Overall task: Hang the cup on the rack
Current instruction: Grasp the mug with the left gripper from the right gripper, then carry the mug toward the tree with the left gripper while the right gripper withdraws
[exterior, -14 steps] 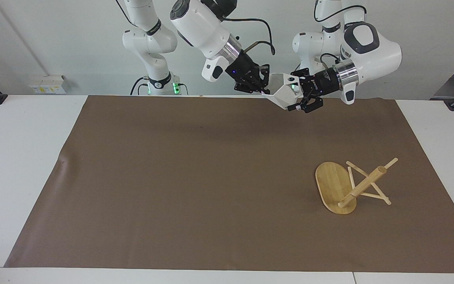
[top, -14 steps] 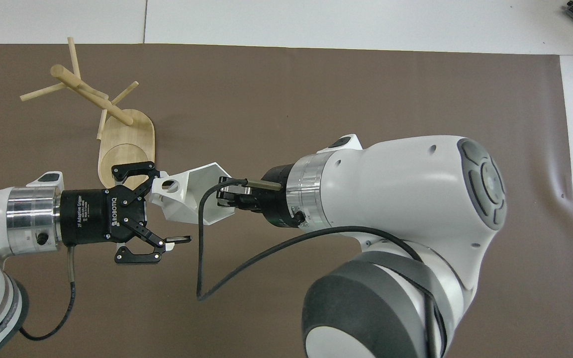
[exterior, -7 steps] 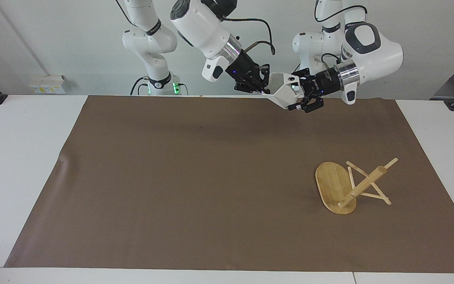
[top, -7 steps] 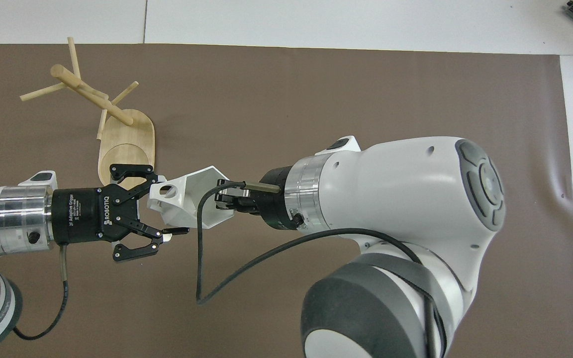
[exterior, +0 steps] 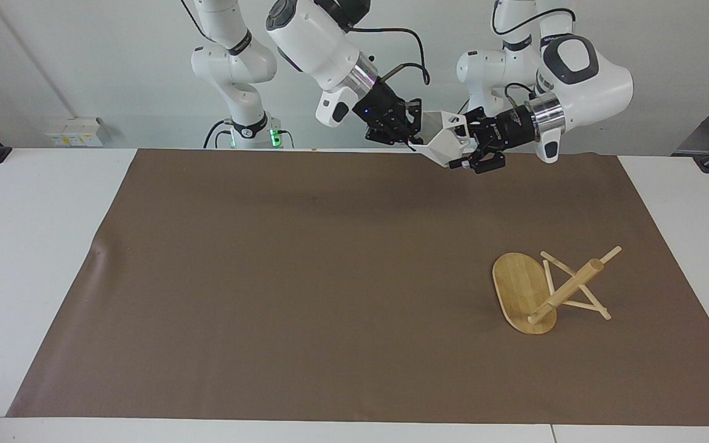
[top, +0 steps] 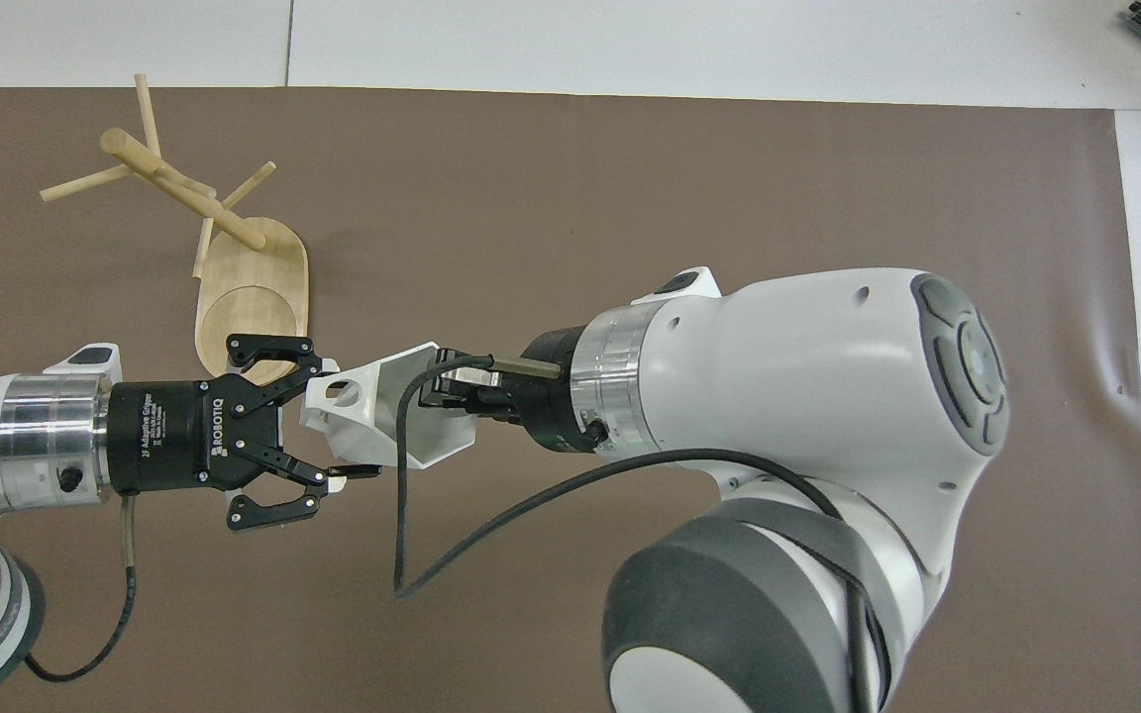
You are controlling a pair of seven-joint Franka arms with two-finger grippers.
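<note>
Since a second ago, the left gripper [top: 338, 433] has squeezed in around the cup [top: 387, 416], where before its fingers stood wide apart. Now the left gripper's fingers press on the handle end of the white cup, one finger [top: 325, 368] on one side and the other on the other side, so it has hold of the cup. The right gripper [top: 442, 391] comes in from the other way and its tips sit at the cup's open rim; whether it is gripping the rim or letting go, I cannot tell. The cup is up in the air between the two grippers, lying on its side, over the edge of the brown mat [exterior: 305, 277] closest to the robots. The rack [exterior: 545, 292] stands upright. It stands on the mat toward the left arm's end of the table, well apart from the cup, with its flat oval base resting on the mat and its post and sticks rising up from it.
</note>
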